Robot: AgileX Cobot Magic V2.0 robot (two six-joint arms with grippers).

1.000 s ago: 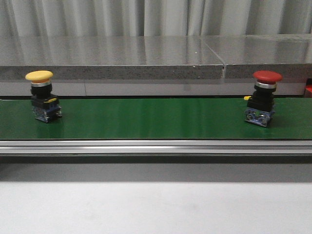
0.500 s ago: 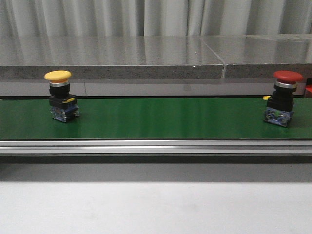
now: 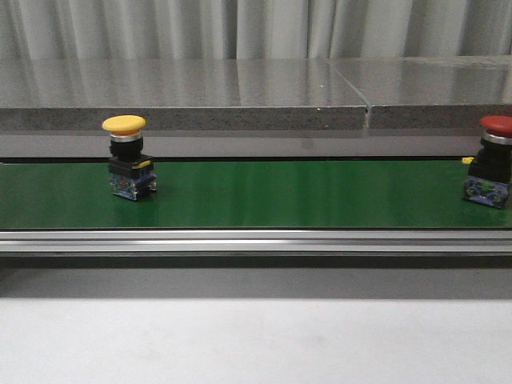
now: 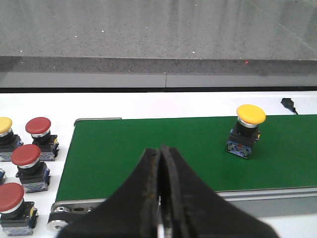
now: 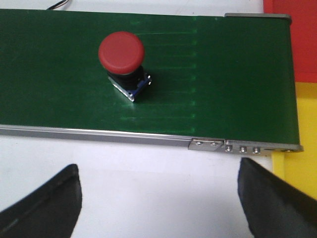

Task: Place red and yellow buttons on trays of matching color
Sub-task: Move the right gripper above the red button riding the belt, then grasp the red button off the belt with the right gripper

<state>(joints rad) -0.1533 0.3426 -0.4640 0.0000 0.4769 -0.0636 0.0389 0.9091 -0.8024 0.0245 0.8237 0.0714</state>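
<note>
1. The yellow button (image 3: 125,157) stands upright on the green belt (image 3: 304,192), well ahead of the left gripper (image 4: 161,198), whose jaws are pressed together.
2. The red button (image 5: 122,59) stands on the belt beyond the right gripper (image 5: 158,198), its jaws wide apart and empty.

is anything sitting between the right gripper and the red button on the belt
Nothing visible does. In the right wrist view the open right gripper faces the red button across bare white table and green belt.

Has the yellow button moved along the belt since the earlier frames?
Yes. The yellow button has travelled rightward, closer to the seam in the grey ledge behind.
</note>
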